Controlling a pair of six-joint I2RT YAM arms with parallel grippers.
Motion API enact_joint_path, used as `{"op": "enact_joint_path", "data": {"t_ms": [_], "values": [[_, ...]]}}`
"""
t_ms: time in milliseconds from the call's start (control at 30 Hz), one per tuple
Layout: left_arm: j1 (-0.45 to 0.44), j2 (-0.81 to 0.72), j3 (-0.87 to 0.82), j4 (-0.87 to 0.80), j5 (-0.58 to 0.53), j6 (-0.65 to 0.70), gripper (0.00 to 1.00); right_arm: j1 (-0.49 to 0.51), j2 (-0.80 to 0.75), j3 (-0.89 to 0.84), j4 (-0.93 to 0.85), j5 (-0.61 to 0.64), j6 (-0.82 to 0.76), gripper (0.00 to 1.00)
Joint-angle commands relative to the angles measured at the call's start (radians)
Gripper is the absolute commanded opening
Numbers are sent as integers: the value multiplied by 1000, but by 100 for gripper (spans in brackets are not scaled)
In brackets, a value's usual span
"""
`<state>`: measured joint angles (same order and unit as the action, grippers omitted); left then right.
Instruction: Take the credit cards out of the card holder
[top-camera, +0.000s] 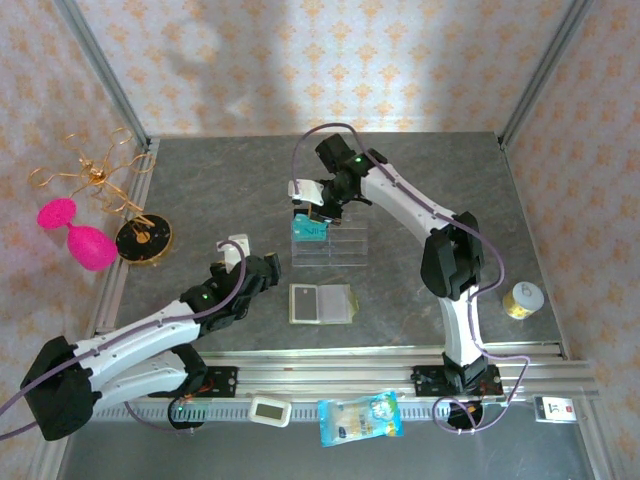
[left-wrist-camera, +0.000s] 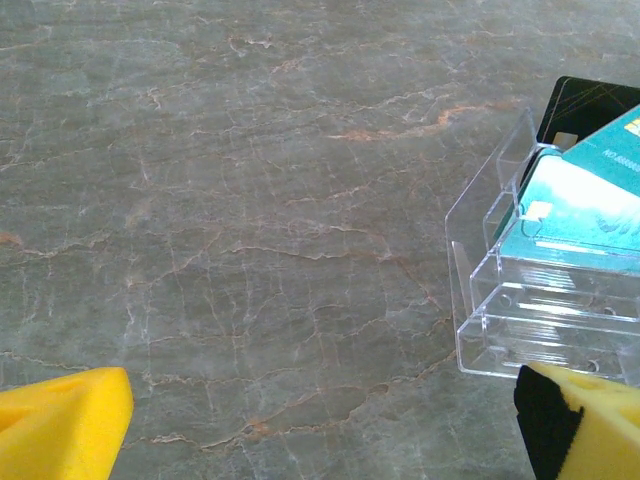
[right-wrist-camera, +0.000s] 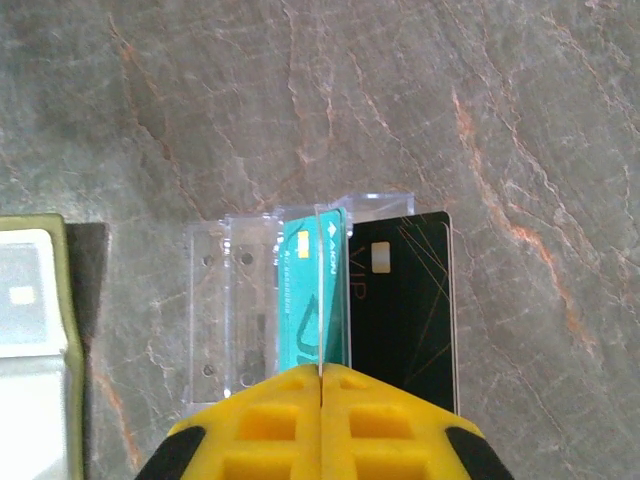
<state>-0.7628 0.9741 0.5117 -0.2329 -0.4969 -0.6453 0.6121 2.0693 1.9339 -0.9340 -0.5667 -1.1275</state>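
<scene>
Left arm is stretched low toward 1 o'clock, left gripper (top-camera: 237, 247) spread wide. Right arm is folded over toward 10 o'clock, right gripper (top-camera: 312, 208) pinched tight on a credit card (top-camera: 310, 230).

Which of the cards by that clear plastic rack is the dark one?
The black card with thin gold lines, standing beside the teal-turquoise card; the others there are teal.

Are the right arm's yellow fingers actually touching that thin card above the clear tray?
Touching. The right wrist view shows the right fingers pressed shut, with the card clamped edge-on between them.
</scene>
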Motion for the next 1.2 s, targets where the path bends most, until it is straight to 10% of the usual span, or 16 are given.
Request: {"op": "enact_joint_path", "data": {"t_ms": [0,267,433,633,933,1167], "values": [[13,13,28,24,4,21,99,9,14,-16,18,59,-13,0],[17,13,25,29,20,24,99,24,21,-48,47,74,-5,0],[16,-4,16,37,31,24,99,39,9,-59,104,93,45,30],[17,-43,-14,57,59,-3,99,53,-51,-28,180,17,192,36],[17,-161,-110,85,90,-96,99,101,-282,-426,711,-13,868,38],[16,-263,-183,66,158,-136,99,281,-512,-885,882,235,1215,40]]}}
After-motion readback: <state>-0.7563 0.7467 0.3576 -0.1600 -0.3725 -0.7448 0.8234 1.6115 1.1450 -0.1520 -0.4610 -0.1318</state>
